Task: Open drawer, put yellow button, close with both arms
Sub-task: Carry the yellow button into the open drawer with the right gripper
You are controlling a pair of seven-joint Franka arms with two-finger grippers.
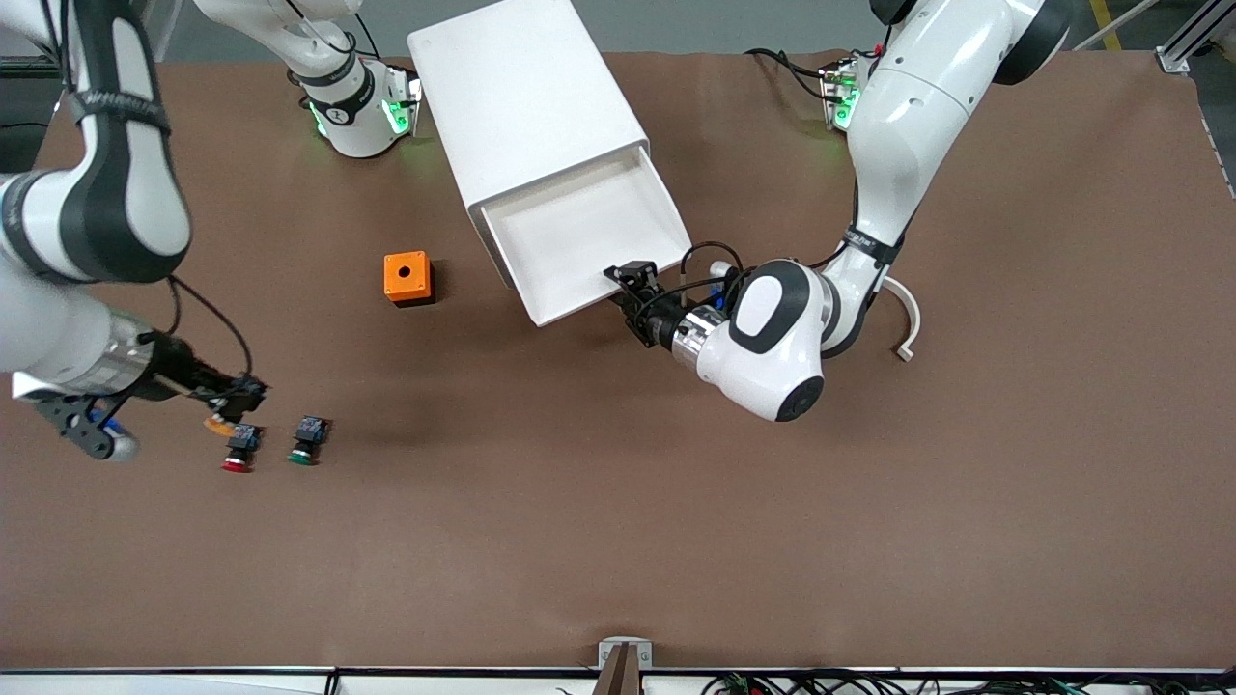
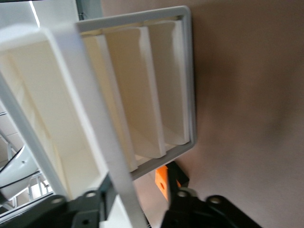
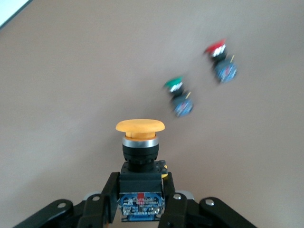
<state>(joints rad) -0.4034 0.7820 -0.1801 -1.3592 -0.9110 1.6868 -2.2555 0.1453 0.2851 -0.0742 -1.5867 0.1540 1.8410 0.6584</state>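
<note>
The yellow button [image 3: 140,159] sits between the fingers of the right gripper [image 3: 140,197], pinched by its black-blue body; the yellow-orange cap sticks out past the fingertips. Its long axis runs in line with the gripper's reach, cap end away from the wrist. In the front view the right gripper [image 1: 235,394] is at the right arm's end of the table, well above the brown table [image 1: 618,541], with a sliver of orange cap [image 1: 218,423] showing under it. It is lifted clear of the table.

On the table below lie the red button [image 1: 238,449] and the green button [image 1: 307,440], both on their sides, caps toward the front camera. Green is a bit nearer the table's middle than red.

The drawer [image 1: 589,241], top one of the white cabinet [image 1: 526,106], is pulled out, white tray exposed. The left gripper [image 1: 632,290] is at the drawer's front edge, near the middle of that edge. In the left wrist view the drawer's front lip [image 2: 102,137] runs between the left gripper's fingers [image 2: 90,209], which are spread on either side of it; whether they touch it, can't tell.

An orange box [image 1: 408,278] with a round hole on top stands on the table between the cabinet and the buttons. A curved white strip [image 1: 908,323] lies near the left arm's elbow.
</note>
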